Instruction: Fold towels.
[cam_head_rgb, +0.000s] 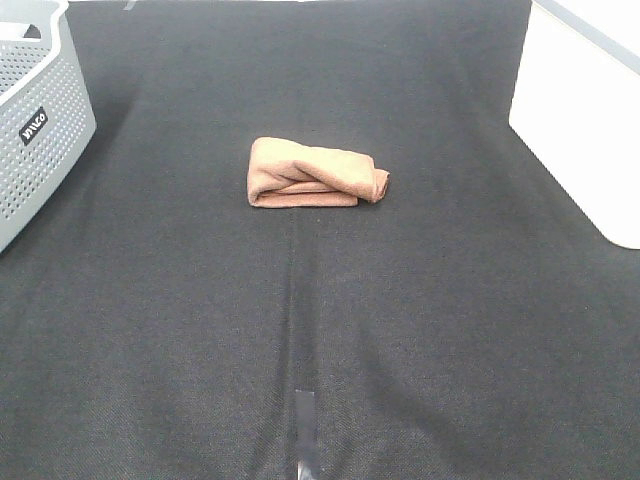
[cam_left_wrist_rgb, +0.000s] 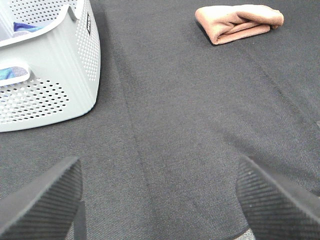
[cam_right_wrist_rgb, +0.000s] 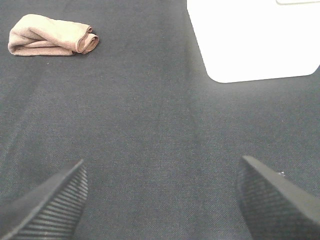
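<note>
Scanning from the left, I see a perforated grey basket (cam_head_rgb: 35, 120) at the desk (cam_head_rgb: 150, 330) edge, my left gripper (cam_left_wrist_rgb: 157, 200) spread wide and empty, then the brown towel (cam_head_rgb: 312, 174) bundled mid-desk, a white bin (cam_head_rgb: 585, 120) on the right, my right gripper (cam_right_wrist_rgb: 160, 200) equally wide apart. The towel looks soft, light, floppy; I'd pinch a hemmed edge, not the bulk.

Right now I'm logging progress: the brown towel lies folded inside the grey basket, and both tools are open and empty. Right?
Not quite. The brown towel lies folded on the black cloth, apart from the grey basket, as the exterior high view shows. The left tool and right tool are open and empty.
</note>
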